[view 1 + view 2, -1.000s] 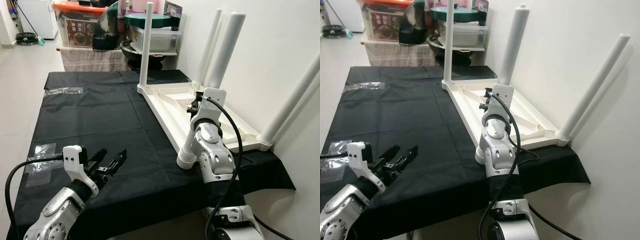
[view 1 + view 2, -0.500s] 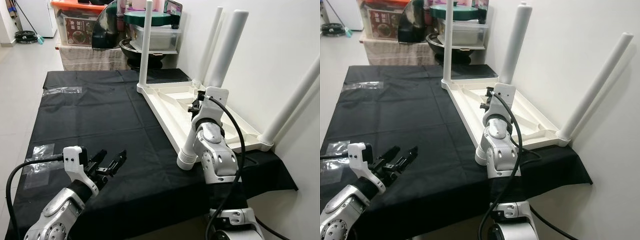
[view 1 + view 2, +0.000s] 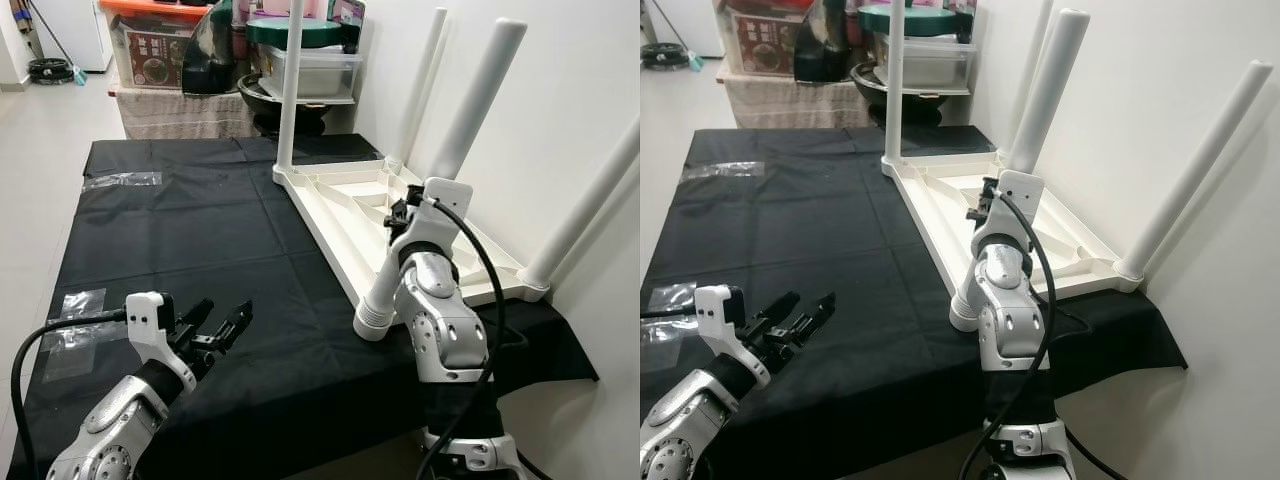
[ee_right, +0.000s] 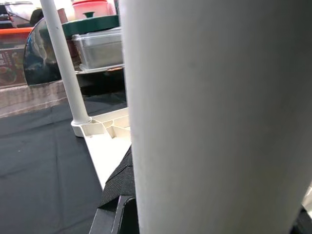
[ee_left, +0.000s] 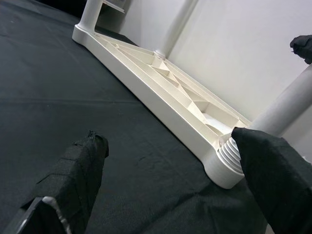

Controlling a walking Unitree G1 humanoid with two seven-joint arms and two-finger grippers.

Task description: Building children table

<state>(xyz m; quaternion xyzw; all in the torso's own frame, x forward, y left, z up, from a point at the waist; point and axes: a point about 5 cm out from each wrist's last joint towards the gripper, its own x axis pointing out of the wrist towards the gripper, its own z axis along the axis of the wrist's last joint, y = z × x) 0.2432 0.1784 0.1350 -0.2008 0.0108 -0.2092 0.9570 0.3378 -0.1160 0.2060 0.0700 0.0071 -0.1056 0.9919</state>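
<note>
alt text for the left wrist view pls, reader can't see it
An upturned white children's table lies on a black cloth, its near leg set in a ribbed corner socket. The left gripper is open, its black fingers in the foreground.

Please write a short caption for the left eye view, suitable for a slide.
Right gripper holds the near leg of an upturned white children table on a black cloth; open left gripper hovers nearby.

Both arms are silver metal with round joints, white wrist blocks, black cables, and long black fingers (image 5: 73,175).
</note>
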